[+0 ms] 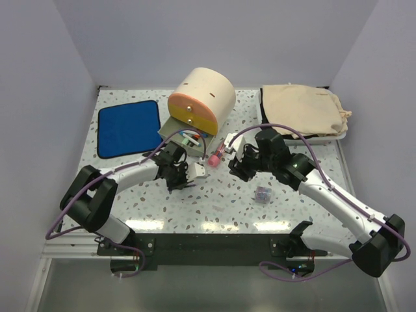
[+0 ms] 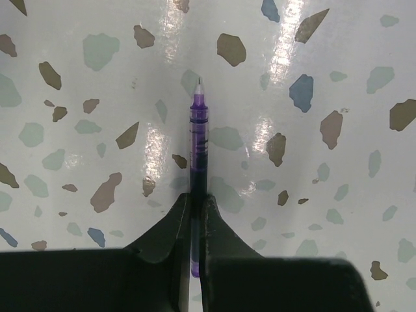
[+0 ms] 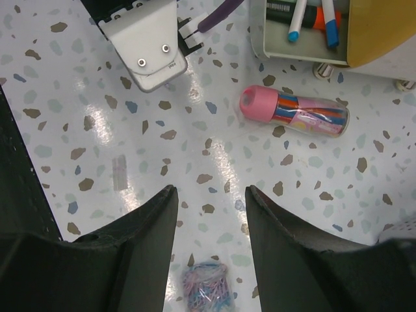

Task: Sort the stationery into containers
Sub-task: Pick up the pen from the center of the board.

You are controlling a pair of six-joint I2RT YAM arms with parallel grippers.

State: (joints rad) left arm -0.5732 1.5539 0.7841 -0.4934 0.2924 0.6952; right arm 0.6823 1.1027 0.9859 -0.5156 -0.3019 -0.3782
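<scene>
Speckled table (image 1: 214, 209): left gripper (image 2: 195, 203) pinches thin dark pen (image 2: 197, 130); right gripper (image 3: 211, 192) hangs half-open, empty

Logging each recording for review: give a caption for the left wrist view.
Jaws closed on a thin purple pen, tip pointing away, speckled tabletop behind.

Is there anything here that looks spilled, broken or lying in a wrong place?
Nothing looks spilled or broken. Two things lie loose on the table, outside the open drawer: the pink tube on its side just beside it, and a small box of clips farther away.
</scene>
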